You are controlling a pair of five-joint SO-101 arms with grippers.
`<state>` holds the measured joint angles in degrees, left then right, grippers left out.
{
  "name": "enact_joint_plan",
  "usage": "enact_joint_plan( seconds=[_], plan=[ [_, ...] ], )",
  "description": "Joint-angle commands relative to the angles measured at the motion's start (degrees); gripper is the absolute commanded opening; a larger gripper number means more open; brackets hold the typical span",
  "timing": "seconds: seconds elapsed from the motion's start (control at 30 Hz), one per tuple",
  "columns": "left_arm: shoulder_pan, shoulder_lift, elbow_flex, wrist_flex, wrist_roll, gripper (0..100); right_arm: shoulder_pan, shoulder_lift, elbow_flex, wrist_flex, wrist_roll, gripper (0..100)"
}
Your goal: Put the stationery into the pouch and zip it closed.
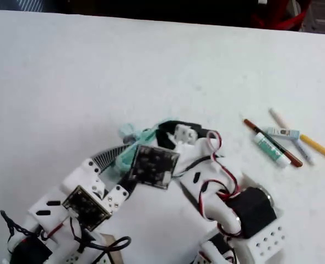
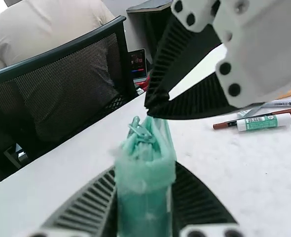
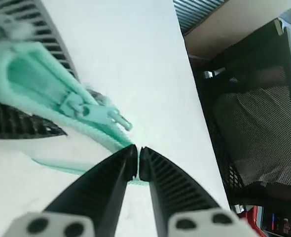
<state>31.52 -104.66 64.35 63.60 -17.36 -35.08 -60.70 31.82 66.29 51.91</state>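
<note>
Pouch: a mint-green pouch [image 1: 130, 144] of soft fabric, held near the middle of the bench [image 1: 69, 82], toward its near edge.
Left pincer: the left pincer [image 2: 145, 168] is clamped across the pouch body, and the cloth bunches up between its jaws.
Right pincer: the right pincer [image 3: 138, 157] has its tips pressed together at the pouch's edge, just beside the zip. Whether fabric is caught between them cannot be told.
Zip: the zip slider [image 3: 80, 109] sits partway along the teeth with its pull tab loose. The mouth looks open on one side of it; how far cannot be told.
Stationery: a glue stick [image 1: 271, 149], a brown pen [image 1: 272, 144] and a yellow pencil [image 1: 319, 148] lie close together near the right edge of the bench, well apart from the pouch. None is inside yet.
Handling, pouch: judged light, limp and easily crumpled. It will fold rather than hold its shape, so one pincer must brace it near the zip end while the other works. The best holds are the seam beside the teeth and the pull tab.
Handling, stationery: judged light, rigid, smooth and likely to roll. Each is best gripped across mid-length.
Risk: a pinched mouth may collapse shut before anything goes in.
</note>
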Motion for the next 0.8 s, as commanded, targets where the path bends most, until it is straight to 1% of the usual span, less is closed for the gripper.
enact_joint_plan(
  seconds=[0.0, 0.1, 0.23, 0.27, 0.37, 0.4, 0.43, 0.5, 0.6, 0.77],
  plan=[
    [0.22, -0.13, -1.76, 0.00, -0.09, 11, 2.15, -2.33, 2.29, -4.62, -2.73, 1.8],
    [0.22, -0.13, -1.76, 0.00, -0.09, 10, 3.30, -4.00, 3.96, -7.43, -4.48, 1.8],
    [0.22, -0.13, -1.58, 0.00, -0.53, 10, 1.27, -4.79, 3.25, -6.55, -4.40, 2.8],
    [0.22, -0.13, -1.58, 0.09, -0.53, 10, 0.75, -4.62, 2.37, -5.85, -4.40, 5.8],
    [0.22, -0.13, -1.49, 0.18, -0.53, 10, -0.84, -2.68, -1.41, -1.45, -4.31, 22.6],
    [0.31, -0.13, -1.49, 0.18, -0.53, 10, -1.54, -1.19, -3.34, 0.31, -3.60, 24.8],
    [0.31, -0.13, -1.49, 0.26, -0.53, 10, -2.24, 0.75, -5.36, 2.59, -1.67, 23.9],
    [0.40, -0.13, -1.67, 0.88, -0.53, 10, -3.82, 5.41, -10.02, 7.08, 2.90, 18.5],
    [0.57, -0.13, -1.93, 1.58, -0.53, 10, -4.26, 12.00, -16.88, 11.30, 6.07, 10.8],
    [0.66, -0.13, -1.93, 1.76, -0.53, 10, -4.53, 19.65, -25.93, 17.27, 10.11, 12.2]
  ],
)
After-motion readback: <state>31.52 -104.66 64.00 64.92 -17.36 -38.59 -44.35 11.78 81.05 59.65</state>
